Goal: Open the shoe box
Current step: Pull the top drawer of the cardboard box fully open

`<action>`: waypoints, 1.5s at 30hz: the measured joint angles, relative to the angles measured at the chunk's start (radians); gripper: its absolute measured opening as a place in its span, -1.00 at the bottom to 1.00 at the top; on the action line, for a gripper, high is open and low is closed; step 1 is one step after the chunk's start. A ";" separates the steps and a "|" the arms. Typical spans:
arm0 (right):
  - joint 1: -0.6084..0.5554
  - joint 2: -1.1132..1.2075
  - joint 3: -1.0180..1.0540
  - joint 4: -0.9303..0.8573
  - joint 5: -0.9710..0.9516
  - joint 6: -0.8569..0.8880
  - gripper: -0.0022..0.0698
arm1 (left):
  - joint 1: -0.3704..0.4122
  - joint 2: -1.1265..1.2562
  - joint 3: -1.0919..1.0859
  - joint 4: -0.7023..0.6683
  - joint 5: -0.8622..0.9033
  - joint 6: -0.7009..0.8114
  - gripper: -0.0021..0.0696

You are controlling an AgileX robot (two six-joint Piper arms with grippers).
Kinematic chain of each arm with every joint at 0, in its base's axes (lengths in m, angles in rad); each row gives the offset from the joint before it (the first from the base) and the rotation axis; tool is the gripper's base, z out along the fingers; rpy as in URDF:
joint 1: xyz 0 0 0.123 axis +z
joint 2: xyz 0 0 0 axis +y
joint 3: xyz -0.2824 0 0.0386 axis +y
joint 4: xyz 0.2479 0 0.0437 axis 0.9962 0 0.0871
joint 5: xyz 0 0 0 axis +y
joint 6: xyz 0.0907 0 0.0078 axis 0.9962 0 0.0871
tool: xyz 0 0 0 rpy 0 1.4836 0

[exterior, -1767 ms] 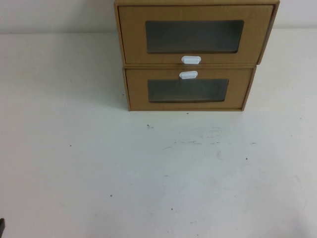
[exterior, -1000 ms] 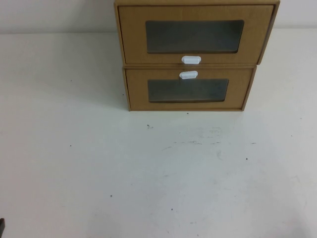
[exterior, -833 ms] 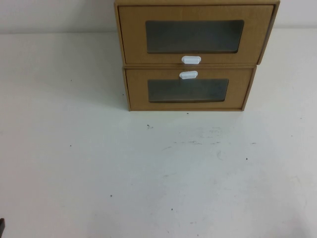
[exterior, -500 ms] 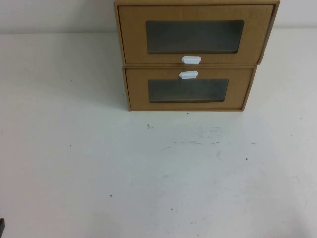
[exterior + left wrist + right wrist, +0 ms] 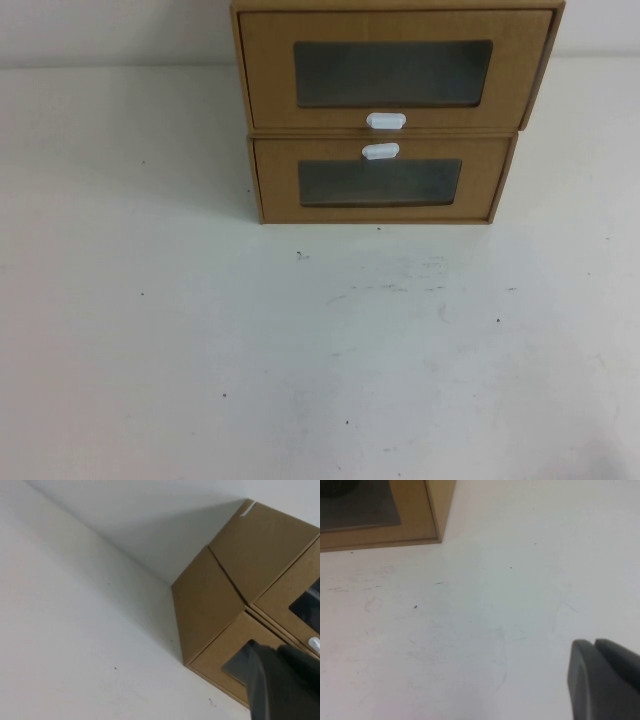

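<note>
Two brown cardboard shoe boxes are stacked at the far middle of the table, the upper box (image 5: 270,70) on the lower box (image 5: 275,180). Each front has a dark window and a white handle, the upper handle (image 5: 386,121) just above the lower handle (image 5: 380,151); both fronts look closed. My left gripper (image 5: 277,649) is shut and empty, hanging off the boxes' left front corner (image 5: 210,610). Low over bare table, off the lower box's right corner (image 5: 432,510), my right gripper (image 5: 594,642) is shut and holds nothing. Neither arm shows in the high view.
The white table (image 5: 300,350) stretches wide in front of the boxes, marked only by small scuffs and specks. A pale wall (image 5: 110,30) stands behind the boxes.
A small dark bit at the bottom left corner of the high view has slipped out of sight. The boxes have not moved.
</note>
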 joint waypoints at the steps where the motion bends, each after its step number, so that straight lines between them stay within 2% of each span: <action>1: 0.000 0.000 0.000 0.000 0.000 0.000 -1.00 | 0.000 0.000 0.002 -0.014 -0.003 -0.002 -0.96; 9: 0.000 0.000 0.000 0.000 0.000 0.000 -1.00 | -0.002 0.000 -0.006 -0.040 0.016 -0.005 -0.96; 12: 0.000 0.000 0.000 0.000 0.000 0.000 -1.00 | -0.021 0.075 -0.093 0.010 0.151 0.056 -0.96; 16: 0.000 0.000 0.000 0.000 0.000 0.000 -1.00 | -0.039 0.330 -0.307 0.149 0.399 0.116 -0.96; 21: 0.000 0.000 0.000 0.000 0.000 0.000 -1.00 | -0.044 0.675 -0.559 0.170 0.622 0.339 -0.96; 26: 0.000 0.000 0.000 0.000 0.000 0.000 -1.00 | -0.046 1.010 -0.914 0.090 0.714 0.549 -0.96; 33: 0.000 0.000 0.000 0.000 0.000 0.000 -1.00 | -0.046 1.356 -1.451 0.034 0.818 0.620 -0.96; 42: 0.000 0.000 0.000 0.000 0.000 0.000 -1.00 | -0.048 1.798 -2.171 0.003 1.055 0.494 -0.96; 45: 0.000 0.000 0.000 0.000 0.000 0.000 -1.00 | -0.073 1.925 -2.359 0.054 1.097 0.438 -0.96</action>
